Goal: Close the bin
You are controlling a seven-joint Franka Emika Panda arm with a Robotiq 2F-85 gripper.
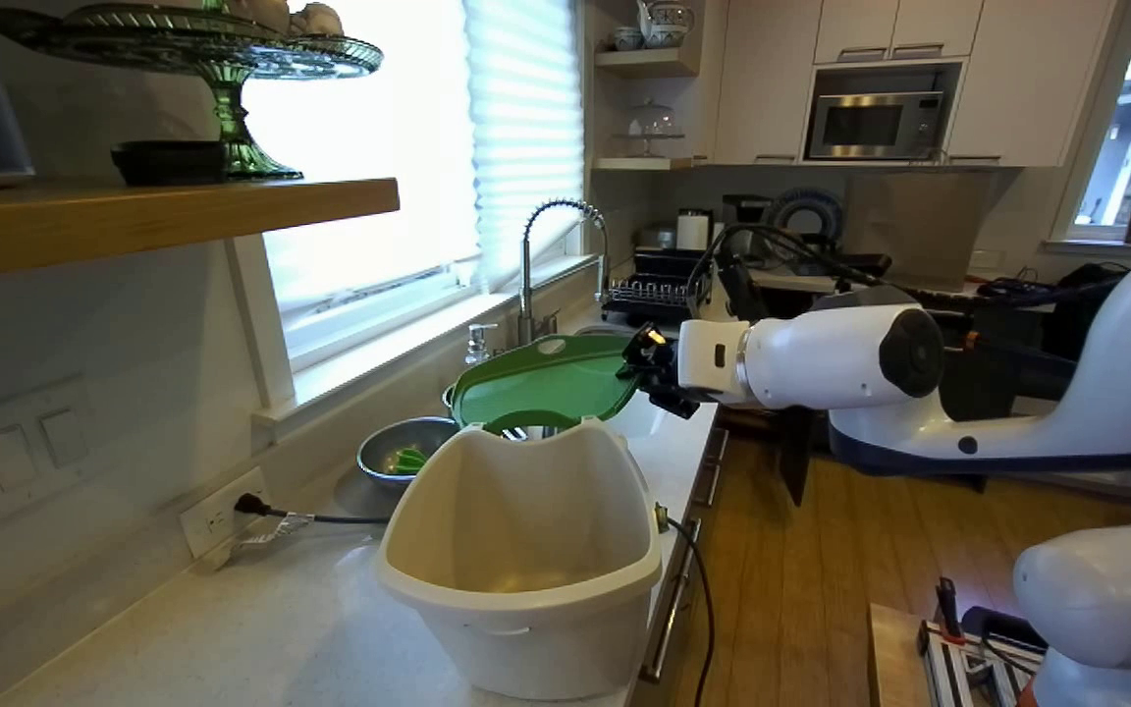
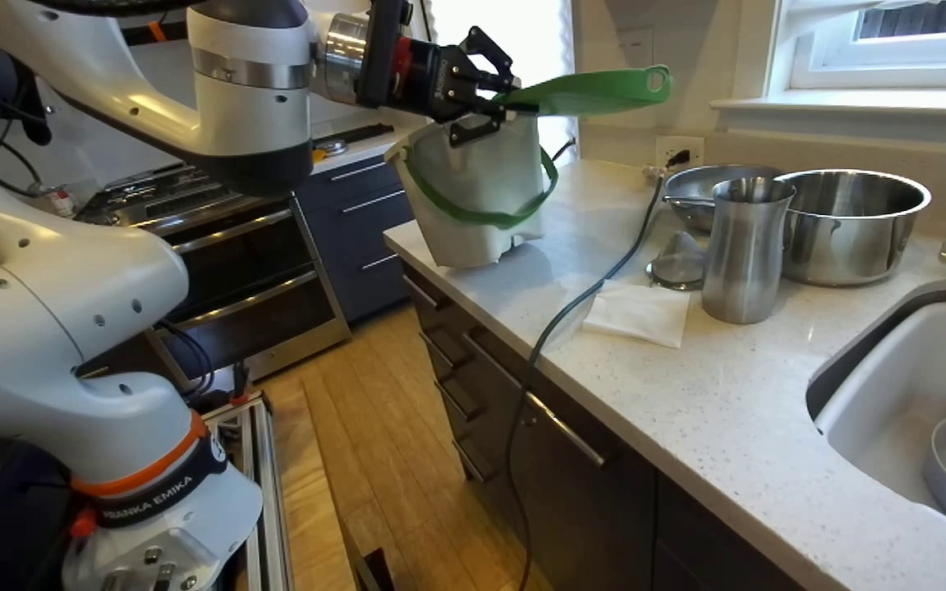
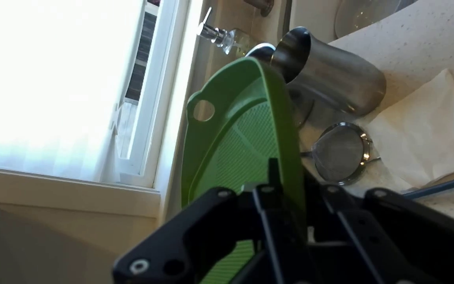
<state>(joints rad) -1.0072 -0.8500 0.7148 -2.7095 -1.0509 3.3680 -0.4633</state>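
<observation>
Bin (image 1: 546, 643) uncovered on the bench (image 1: 242, 628), its green lid (image 1: 541, 388) pinched by the gripper (image 3: 293, 189).

Cream-white and upright, the bin stands near the bench's edge, with a green handle (image 2: 477, 215) hanging in a curve against its outer wall in an exterior view. The lid sticks out beyond the bin's rim, clear of the mouth, and the wrist view has the gripper clamped on the lid's raised border, a jaw to either side. Farther along sit a steel cup (image 2: 741, 267), a deep steel pot (image 2: 855, 250), a strainer (image 3: 339, 154) and a flat white sheet (image 2: 641, 316).
</observation>
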